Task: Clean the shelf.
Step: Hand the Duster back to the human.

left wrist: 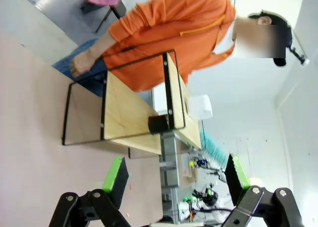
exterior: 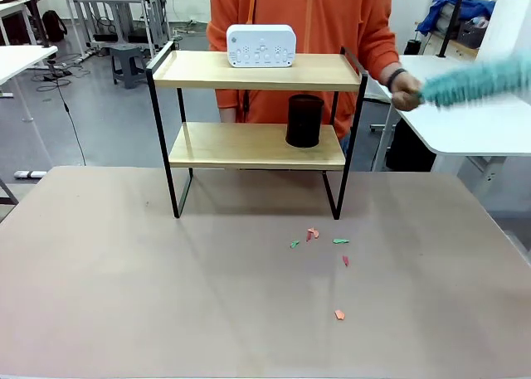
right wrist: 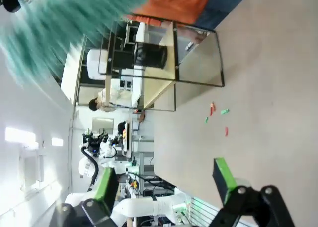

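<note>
The shelf (exterior: pixel 191 70) stands at the far middle of the table, with a white device (exterior: pixel 260 46) on its top board and a black cup (exterior: pixel 304 121) on the lower board. A person in orange stands behind it. Their hand (exterior: pixel 405 90) holds a teal duster (exterior: pixel 477 85) off to the right of the shelf. My left gripper (left wrist: pixel 176 170) is open, nothing between its pads, and faces the shelf (left wrist: pixel 124 113) from a distance. My right gripper (right wrist: pixel 165 180) is open too, with the blurred duster (right wrist: pixel 64 23) to the right of the shelf (right wrist: pixel 175 58).
Several small red and green scraps (exterior: pixel 314 234) lie on the brown table (exterior: pixel 124 271) in front of the shelf's right legs, and one orange scrap (exterior: pixel 339 314) lies nearer. A white table (exterior: pixel 481 130) stands at the right behind.
</note>
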Controlling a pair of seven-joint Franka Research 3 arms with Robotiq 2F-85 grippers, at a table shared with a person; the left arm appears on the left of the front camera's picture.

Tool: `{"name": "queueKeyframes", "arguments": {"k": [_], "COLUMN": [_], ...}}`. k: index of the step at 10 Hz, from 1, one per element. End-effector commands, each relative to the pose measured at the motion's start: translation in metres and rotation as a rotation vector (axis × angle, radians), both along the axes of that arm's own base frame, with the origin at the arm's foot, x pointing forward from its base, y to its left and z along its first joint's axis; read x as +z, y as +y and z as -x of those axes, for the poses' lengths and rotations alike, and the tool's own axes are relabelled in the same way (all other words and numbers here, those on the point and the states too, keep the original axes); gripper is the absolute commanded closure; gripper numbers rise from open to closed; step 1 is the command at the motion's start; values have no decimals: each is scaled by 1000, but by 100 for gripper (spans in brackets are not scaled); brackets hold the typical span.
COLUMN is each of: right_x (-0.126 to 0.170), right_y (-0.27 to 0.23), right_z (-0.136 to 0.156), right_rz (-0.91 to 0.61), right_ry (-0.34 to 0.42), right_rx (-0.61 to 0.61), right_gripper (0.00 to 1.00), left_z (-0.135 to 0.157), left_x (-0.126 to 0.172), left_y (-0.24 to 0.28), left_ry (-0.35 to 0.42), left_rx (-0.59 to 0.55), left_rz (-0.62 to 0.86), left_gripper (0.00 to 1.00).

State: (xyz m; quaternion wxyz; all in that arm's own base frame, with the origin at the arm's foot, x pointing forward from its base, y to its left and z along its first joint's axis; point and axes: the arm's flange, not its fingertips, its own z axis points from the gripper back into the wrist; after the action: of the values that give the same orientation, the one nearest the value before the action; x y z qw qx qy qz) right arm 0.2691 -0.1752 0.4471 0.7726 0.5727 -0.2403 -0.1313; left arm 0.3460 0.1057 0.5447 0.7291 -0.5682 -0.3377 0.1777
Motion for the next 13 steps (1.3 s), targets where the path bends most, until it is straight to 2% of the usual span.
{"name": "queueKeyframes", "arguments": {"k": [1,3,4,5,6,7,13], "right_x": [11,21,16,3,-8,44,44], "right_y": [40,113,161,208,237,124,124], "right_z": [1,-6,-11,-18,-19,-54,-54], "right_rz": [-70,-179,-144,-139,-158,-143,-143], "right_ry": [-33,-89,-55,12,64,-62,-62], "right_rx": [53,154,193,211,318,224,224], "right_gripper": [0,0,0,0,0,0,0], "left_z": [2,3,4,3,-5,-20,-20], "left_x": [-31,-67,-76,-82,-85,-69,-69], "left_y": [-44,-95,-112,-123,-119,-116,-116], "left_ry": [33,83,93,138,183,129,129], "left_rx": [-176,-318,-337,-300,-283,-345,-345], "left_rz": [85,150,191,160,123,166,166], "left_gripper": [0,0,0,0,0,0,0]}}
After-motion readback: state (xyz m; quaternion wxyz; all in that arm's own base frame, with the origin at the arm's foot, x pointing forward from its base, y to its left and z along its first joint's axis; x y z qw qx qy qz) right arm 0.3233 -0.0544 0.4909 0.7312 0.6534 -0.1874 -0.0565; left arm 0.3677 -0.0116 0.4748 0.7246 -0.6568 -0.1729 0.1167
